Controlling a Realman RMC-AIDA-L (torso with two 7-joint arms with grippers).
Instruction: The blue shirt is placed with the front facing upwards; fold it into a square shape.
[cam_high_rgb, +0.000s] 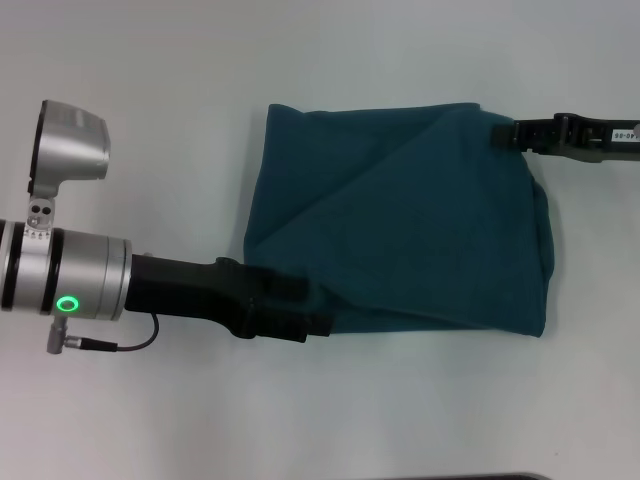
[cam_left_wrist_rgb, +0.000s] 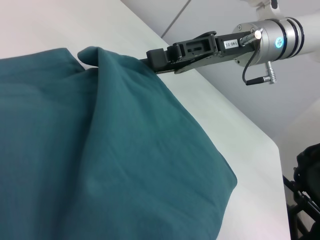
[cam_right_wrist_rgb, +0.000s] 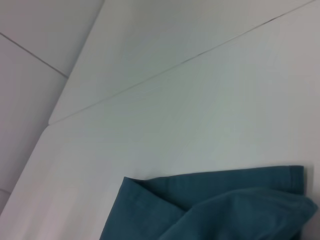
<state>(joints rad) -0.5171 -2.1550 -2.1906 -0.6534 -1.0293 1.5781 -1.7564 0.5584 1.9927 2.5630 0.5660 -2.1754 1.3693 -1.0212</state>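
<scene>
The blue shirt (cam_high_rgb: 420, 220) lies folded into a rough rectangle on the white table, plain teal side up, with a diagonal crease across it. No lettering or collar shows. My left gripper (cam_high_rgb: 318, 318) is shut on the shirt's near-left edge, its fingertips tucked under the cloth. At the far-right corner my right gripper (cam_high_rgb: 505, 135) is closing on the cloth, which rises to a point there. The left wrist view shows the shirt (cam_left_wrist_rgb: 100, 150) close up, with the right gripper (cam_left_wrist_rgb: 150, 59) closing on that raised corner. In the right wrist view only a shirt edge (cam_right_wrist_rgb: 225, 210) appears.
The white table (cam_high_rgb: 200, 100) stretches around the shirt on every side. Its far edge (cam_left_wrist_rgb: 260, 135) shows in the left wrist view, with dark equipment (cam_left_wrist_rgb: 305, 190) beyond it. A thin seam (cam_right_wrist_rgb: 190, 60) crosses the tabletop.
</scene>
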